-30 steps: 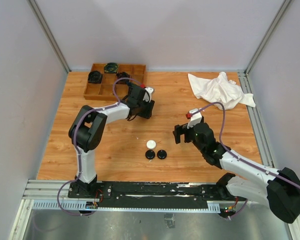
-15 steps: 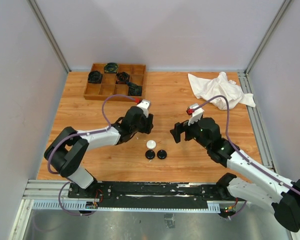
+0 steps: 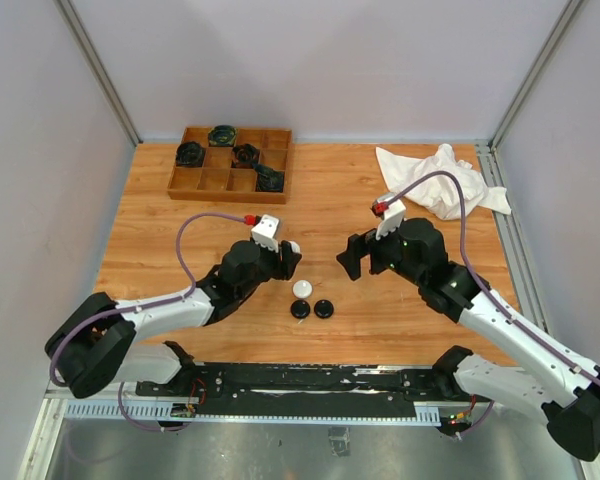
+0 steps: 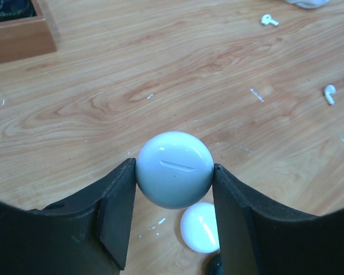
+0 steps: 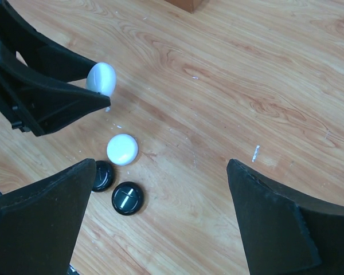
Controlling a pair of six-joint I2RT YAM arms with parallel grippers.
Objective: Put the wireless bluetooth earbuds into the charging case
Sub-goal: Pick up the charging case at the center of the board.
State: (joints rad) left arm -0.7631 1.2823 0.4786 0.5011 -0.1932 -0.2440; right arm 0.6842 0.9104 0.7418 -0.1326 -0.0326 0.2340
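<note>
My left gripper (image 3: pixel 286 256) is shut on a white round case (image 4: pixel 175 179) and holds it well above the table. In the right wrist view that case (image 5: pixel 101 78) sits between the left fingers (image 5: pixel 51 97). A second white case (image 3: pixel 302 289) and two black cases (image 3: pixel 299 310) (image 3: pixel 324 309) lie on the wood below it. Two tiny white stemmed earbuds (image 4: pixel 269 20) (image 4: pixel 329 94) lie farther out in the left wrist view. My right gripper (image 3: pixel 360 262) is open and empty, hovering right of the cases, which also show in its own view (image 5: pixel 122 149) (image 5: pixel 127 198).
A wooden compartment tray (image 3: pixel 195 182) at the back left holds several dark crumpled bundles. A crumpled white cloth (image 3: pixel 435 180) lies at the back right. Grey walls enclose the table on three sides.
My left arm has risen and come toward the front of the table, carrying the white case. My right gripper has risen and shifted slightly back.
</note>
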